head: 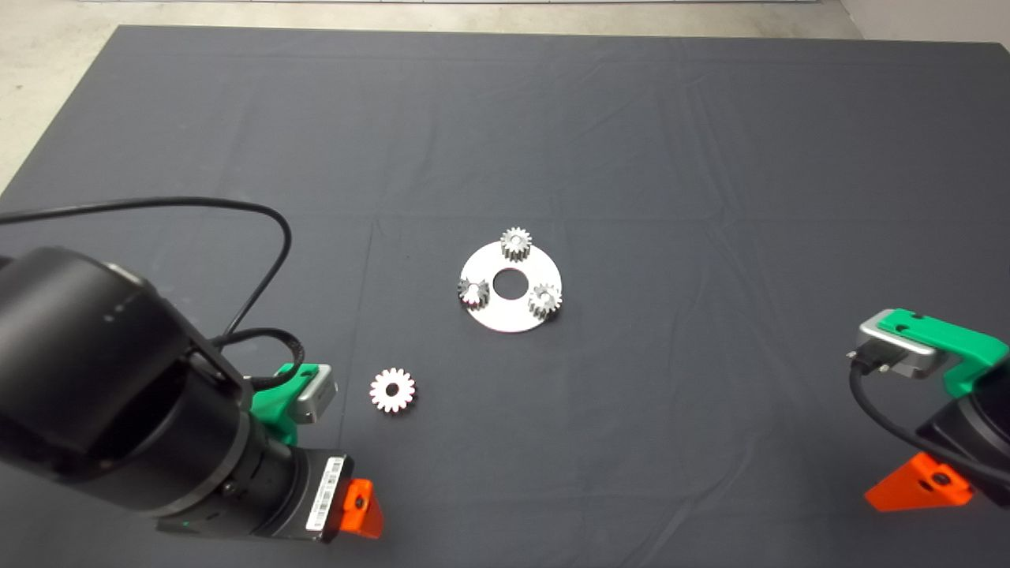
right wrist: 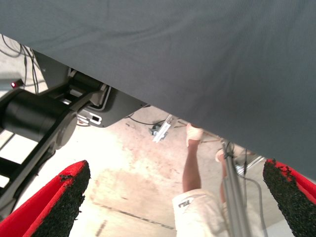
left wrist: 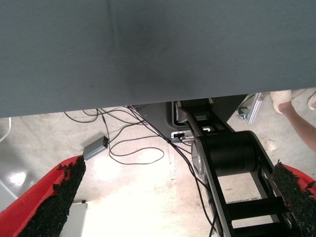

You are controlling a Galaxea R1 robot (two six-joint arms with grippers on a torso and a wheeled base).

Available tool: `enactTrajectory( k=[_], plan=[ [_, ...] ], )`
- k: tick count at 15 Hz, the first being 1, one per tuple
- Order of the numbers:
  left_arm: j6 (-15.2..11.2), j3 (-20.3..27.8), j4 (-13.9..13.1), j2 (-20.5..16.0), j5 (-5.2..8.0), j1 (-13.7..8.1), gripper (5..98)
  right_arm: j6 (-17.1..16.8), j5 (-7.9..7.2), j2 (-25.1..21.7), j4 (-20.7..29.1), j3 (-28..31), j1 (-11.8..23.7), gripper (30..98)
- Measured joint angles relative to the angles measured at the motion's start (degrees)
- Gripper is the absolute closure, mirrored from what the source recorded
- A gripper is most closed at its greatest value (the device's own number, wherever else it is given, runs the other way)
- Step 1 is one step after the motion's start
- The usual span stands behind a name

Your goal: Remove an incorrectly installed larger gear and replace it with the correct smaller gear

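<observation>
The larger gear (head: 392,390), with a bright white face, lies flat on the dark mat (head: 631,158), left of and nearer than the silver disc plate (head: 505,315). The plate carries three small gears around its centre hole. The smaller gear (head: 473,292), dark grey, sits on the plate's left side, with paler gears at the far side (head: 516,243) and the right (head: 544,300). My left gripper (head: 359,505) is at the lower left, just left of the larger gear and nearer, open and empty (left wrist: 177,168). My right gripper (head: 919,483) waits at the lower right, open and empty (right wrist: 176,167).
The left arm's black cable (head: 260,229) loops over the mat left of the plate. Both wrist views look under the mat's edge at the floor, with cables, the robot's base and a person's leg (right wrist: 190,163).
</observation>
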Motion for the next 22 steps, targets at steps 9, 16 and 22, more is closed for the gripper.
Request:
enactTrajectory(
  k=[9, 16, 22],
  plan=[
    [0.14, 0.09, 0.02, 1.18, -1.13, 0.0, 6.1, 1.4, -0.03, -0.52, 0.0, 0.94, 0.02, 31.5],
    [0.14, 0.09, 0.01, 1.18, -1.17, 0.0, 6.1, 1.39, -0.05, -0.66, 0.0, 1.13, 0.2, 31.6],
    [1.19, 0.11, 0.0, 1.18, -1.18, 0.0, 6.1, 1.39, -0.02, -0.65, 0.0, 1.18, 0.34, 31.6]
  ],
)
